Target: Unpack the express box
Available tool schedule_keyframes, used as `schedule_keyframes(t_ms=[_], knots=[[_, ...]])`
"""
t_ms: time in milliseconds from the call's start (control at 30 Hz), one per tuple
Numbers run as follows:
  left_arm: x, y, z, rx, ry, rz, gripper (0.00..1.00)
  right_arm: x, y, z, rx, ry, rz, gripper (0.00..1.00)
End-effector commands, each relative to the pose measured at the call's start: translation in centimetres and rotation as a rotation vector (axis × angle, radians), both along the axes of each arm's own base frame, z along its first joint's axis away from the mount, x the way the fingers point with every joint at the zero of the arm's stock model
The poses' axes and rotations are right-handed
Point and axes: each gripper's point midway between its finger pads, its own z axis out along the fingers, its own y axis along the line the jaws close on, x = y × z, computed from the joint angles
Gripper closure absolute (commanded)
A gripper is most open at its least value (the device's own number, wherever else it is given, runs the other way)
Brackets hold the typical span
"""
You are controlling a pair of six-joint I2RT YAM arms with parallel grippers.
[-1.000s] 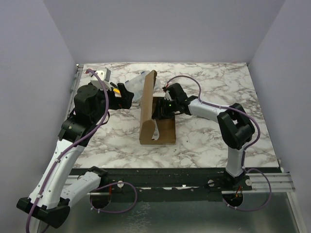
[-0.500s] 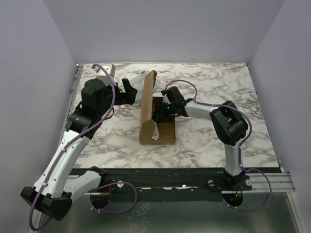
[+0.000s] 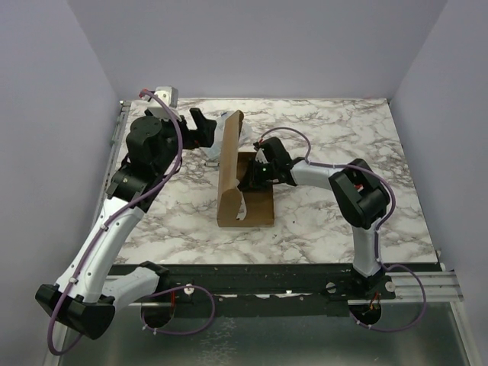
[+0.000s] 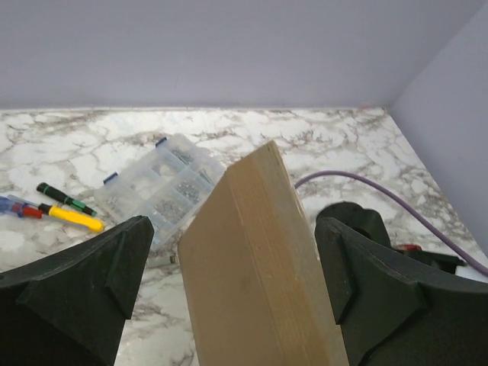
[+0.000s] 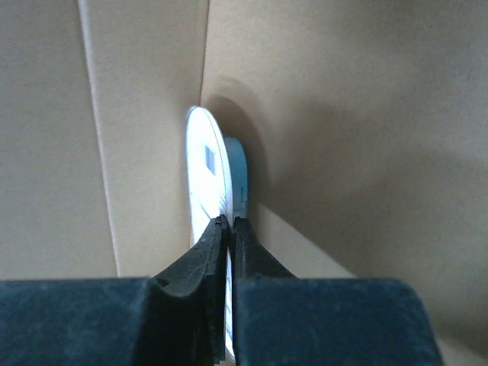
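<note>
The express box (image 3: 259, 207) lies open mid-table, its brown lid (image 3: 229, 164) standing upright along the left side. My left gripper (image 3: 204, 128) is open at the lid's far end. In the left wrist view the lid (image 4: 252, 259) rises beyond the two wide-apart fingers (image 4: 99, 282) without touching them. My right gripper (image 3: 248, 177) reaches down into the box. In the right wrist view it (image 5: 229, 225) is shut on the edge of a thin white and light-blue flat item (image 5: 202, 168) that stands against the cardboard wall.
A clear plastic compartment case (image 4: 156, 183) lies behind the lid. Left of the case lie a yellow screwdriver (image 4: 69, 217) and a green-black tool (image 4: 65, 198). A white strip (image 3: 242, 204) hangs at the box's front. The grey block (image 3: 164, 91) at the back left is the camera on my left arm.
My left gripper has swung toward the back and is now high to the left of the lid's far end. My right gripper has closed on the flat item inside the box.
</note>
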Motion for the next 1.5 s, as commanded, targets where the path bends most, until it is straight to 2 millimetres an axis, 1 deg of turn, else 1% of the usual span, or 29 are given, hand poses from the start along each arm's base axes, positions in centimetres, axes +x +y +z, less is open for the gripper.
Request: schedule_keyframes(t_ms=[0, 200, 333, 433, 533, 633, 733, 800, 900, 1000, 1067, 1100, 1133, 1167, 1200, 1333, 1400, 1467], knots=[[1.0, 2.5, -0.4, 0.022, -0.064, 0.141, 0.04, -0.3, -0.5, 2.4, 0.007, -0.057, -0.013, 0.99], [0.4, 6.3, -4.1, 0.052, -0.077, 0.321, 0.04, 0.4, -2.7, 5.3, -0.046, -0.129, -0.098, 1.0], [-0.1, 7.9, -5.7, 0.072, -0.087, 0.389, 0.05, 1.0, -4.1, 7.4, -0.038, -0.145, -0.152, 1.0], [-0.4, 8.3, -6.4, 0.086, -0.083, 0.4, 0.06, 1.7, -5.4, 8.7, -0.039, -0.146, -0.207, 1.0], [-0.6, 8.8, -6.4, 0.091, -0.086, 0.422, 0.06, 2.5, -7.0, 10.0, -0.051, -0.17, -0.276, 1.0], [-0.7, 8.9, -6.8, 0.098, -0.08, 0.425, 0.06, 3.3, -8.9, 11.8, -0.045, -0.194, -0.355, 1.0], [-0.6, 8.7, -6.6, 0.094, -0.084, 0.414, 0.06, 3.8, -10.4, 13.8, -0.018, -0.234, -0.394, 1.0], [-0.6, 8.6, -6.8, 0.097, -0.08, 0.409, 0.06, 4.3, -11.8, 15.0, -0.019, -0.265, -0.434, 1.0], [-0.4, 8.6, -6.9, 0.098, -0.076, 0.412, 0.06, 5.4, -14.9, 16.2, -0.031, -0.294, -0.536, 1.0], [-0.6, 8.2, -6.9, 0.093, -0.077, 0.389, 0.07, 6.5, -19.4, 16.2, -0.024, -0.279, -0.707, 1.0], [-0.4, 8.4, -7.2, 0.098, -0.069, 0.407, 0.07, 7.1, -23.2, 15.4, -0.012, -0.222, -0.862, 1.0], [-0.4, 8.4, -7.1, 0.098, -0.07, 0.406, 0.07, 7.4, -25.8, 14.6, -0.009, -0.181, -0.966, 1.0], [-0.4, 8.3, -6.9, 0.094, -0.074, 0.397, 0.07, 7.2, -27.1, 13.7, -0.002, -0.143, -1.032, 1.0], [-0.5, 8.1, -6.9, 0.091, -0.076, 0.386, 0.07, 7.2, -29.6, 13.0, 0.014, -0.093, -1.128, 1.0], [-0.5, 8.0, -7.1, 0.091, -0.073, 0.383, 0.07, 7.0, -31.4, 12.1, 0.027, -0.046, -1.197, 1.0], [-0.4, 8.1, -7.0, 0.09, -0.073, 0.39, 0.07, 5.7, -37.2, 9.8, 0.058, 0.054, -1.453, 1.0], [-0.6, 8.0, -7.1, 0.09, -0.073, 0.379, 0.07, 3.9, -39.4, 8.2, 0.079, 0.118, -1.587, 1.0], [-0.5, 8.2, -7.0, 0.093, -0.073, 0.396, 0.07, 2.1, -41.4, 7.5, 0.097, 0.131, -1.71, 1.0]])
